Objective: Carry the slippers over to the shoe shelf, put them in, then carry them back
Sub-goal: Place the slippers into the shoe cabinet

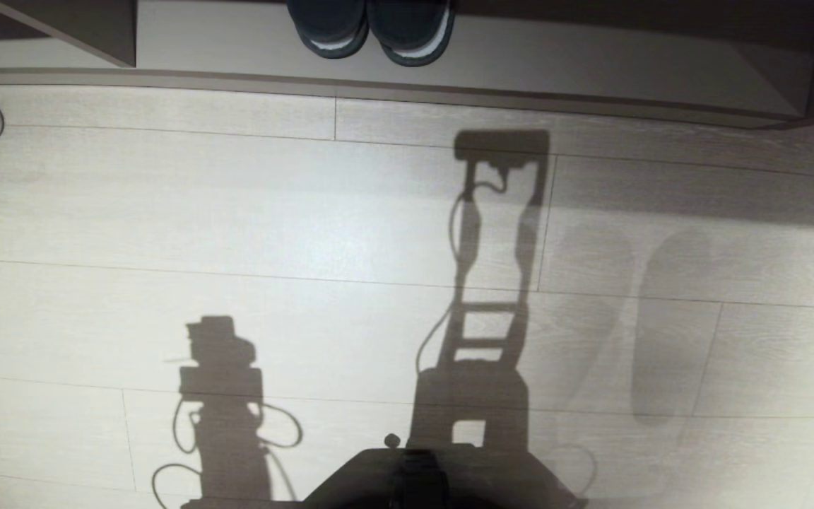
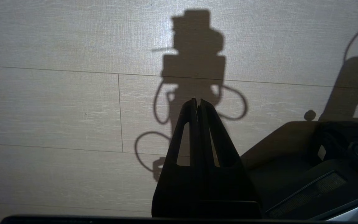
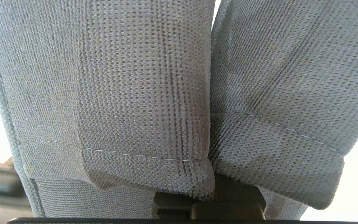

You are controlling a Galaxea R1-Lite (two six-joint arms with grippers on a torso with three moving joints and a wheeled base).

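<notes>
The pale wood-plank floor (image 1: pixel 237 212) filled most of the head view, crossed by the robot's shadows. Along the top edge ran the low beige laminate shoe shelf (image 1: pixel 591 63) with its darker brown lip, and one blackish pair of slippers with pale insole stripes (image 1: pixel 372 28) sat in it at upper centre. Two slate grey-blue knitted fabric slippers (image 3: pixel 135 93) hung side by side, touching, filling the right wrist view; the right gripper (image 3: pixel 208 202), at the bottom centre there, was clamped on them. The left gripper (image 2: pixel 197 104) pointed at the bare floor from the lower middle of its view, fingers pressed together, holding nothing.
</notes>
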